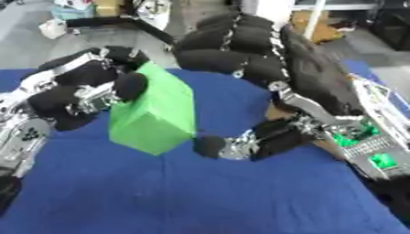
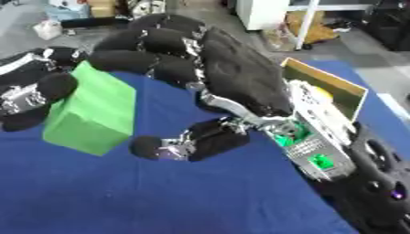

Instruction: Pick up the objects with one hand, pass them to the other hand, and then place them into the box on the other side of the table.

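Mid-handover by the looks of it. Green block [image 1: 156, 112] up in the air above the blue tabletop [image 1: 200, 196], tilted, long axis running top-to-bottom with a lean. Left robot hand [image 1: 76, 93] curled round the block's left face, thumb pad pressed on the upper front, so holding it. Right robot hand [image 2: 232, 77] spread wide just to the block's right: fingers arched over the top right edge, thumb [image 2: 172, 145] poking in low beside the bottom corner. Touching or just short of it? Can't tell for sure, though the fingers look very close to the upper edge.

Key relation: block sitting squarely between the two hands, directly in the right hand's open span, fingers above and thumb below. Probably only needs the right one to close across that long axis before the left lets go.

Box [image 2: 324, 89] with a yellow-edged wall out past the right hand's wrist, on the right side of the tabletop, so presumably the drop-off spot. Risk: block slipping if the left releases early.
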{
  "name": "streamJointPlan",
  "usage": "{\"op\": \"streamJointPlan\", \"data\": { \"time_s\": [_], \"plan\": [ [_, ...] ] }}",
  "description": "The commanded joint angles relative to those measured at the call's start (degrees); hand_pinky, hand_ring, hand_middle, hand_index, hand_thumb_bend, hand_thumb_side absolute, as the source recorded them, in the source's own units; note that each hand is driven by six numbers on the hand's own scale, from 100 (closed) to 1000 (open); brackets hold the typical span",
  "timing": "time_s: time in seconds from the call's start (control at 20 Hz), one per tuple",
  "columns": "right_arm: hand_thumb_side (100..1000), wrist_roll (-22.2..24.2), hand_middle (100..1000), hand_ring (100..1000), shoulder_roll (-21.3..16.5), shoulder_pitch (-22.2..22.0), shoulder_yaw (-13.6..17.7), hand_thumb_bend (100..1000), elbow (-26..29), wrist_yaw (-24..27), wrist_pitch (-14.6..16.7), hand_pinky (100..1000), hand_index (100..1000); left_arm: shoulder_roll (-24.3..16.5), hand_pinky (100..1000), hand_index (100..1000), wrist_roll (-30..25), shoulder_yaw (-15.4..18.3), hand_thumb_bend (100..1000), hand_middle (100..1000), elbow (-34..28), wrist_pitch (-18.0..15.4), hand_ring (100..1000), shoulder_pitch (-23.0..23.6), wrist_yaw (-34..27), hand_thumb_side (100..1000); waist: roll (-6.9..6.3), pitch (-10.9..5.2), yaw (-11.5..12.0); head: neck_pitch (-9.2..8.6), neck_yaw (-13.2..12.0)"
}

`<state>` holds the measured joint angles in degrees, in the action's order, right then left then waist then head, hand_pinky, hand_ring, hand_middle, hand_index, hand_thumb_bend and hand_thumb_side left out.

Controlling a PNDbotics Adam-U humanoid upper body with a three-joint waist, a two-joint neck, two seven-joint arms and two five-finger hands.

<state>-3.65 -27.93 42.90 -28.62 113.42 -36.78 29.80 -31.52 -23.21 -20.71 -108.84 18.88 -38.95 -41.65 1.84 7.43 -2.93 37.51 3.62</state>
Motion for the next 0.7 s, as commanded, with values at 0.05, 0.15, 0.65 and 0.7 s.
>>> {"op": "streamJointPlan", "data": {
  "time_s": [0.05, 0.15, 0.65, 0.7],
  "plan": [
    [255, 0.3, 802, 794, 0.1, 0.6, 0.1, 431, 1.2, 0.2, 0.1, 833, 919, -0.1, 683, 595, 0.3, 0.2, 153, 462, -1.7, -0.1, 499, -1.5, -1.5, 276, -0.38, -1.89, 0.1, -0.93, 0.0],
    [254, 0.2, 802, 794, 0.4, 0.5, -0.1, 430, 1.2, 0.0, 0.3, 834, 920, -0.1, 683, 595, 0.1, -0.3, 154, 462, -2.1, 0.4, 499, -1.9, -1.7, 278, -0.36, -1.91, 0.2, -1.02, 0.0],
    [246, -0.7, 806, 796, 1.1, 0.6, -0.1, 418, 1.2, -1.3, 0.8, 835, 923, 1.6, 684, 595, -0.6, -1.7, 157, 462, -2.3, 1.7, 499, -3.1, -3.0, 282, -0.28, -1.88, 0.4, -1.2, -0.1],
    [243, -0.9, 811, 799, 1.2, 0.6, -0.1, 415, 1.2, -1.5, 0.8, 837, 923, 1.8, 684, 595, -0.6, -1.8, 157, 462, -2.3, 1.8, 499, -3.2, -3.2, 282, -0.29, -1.88, 0.4, -1.2, 0.0]
  ]
}}
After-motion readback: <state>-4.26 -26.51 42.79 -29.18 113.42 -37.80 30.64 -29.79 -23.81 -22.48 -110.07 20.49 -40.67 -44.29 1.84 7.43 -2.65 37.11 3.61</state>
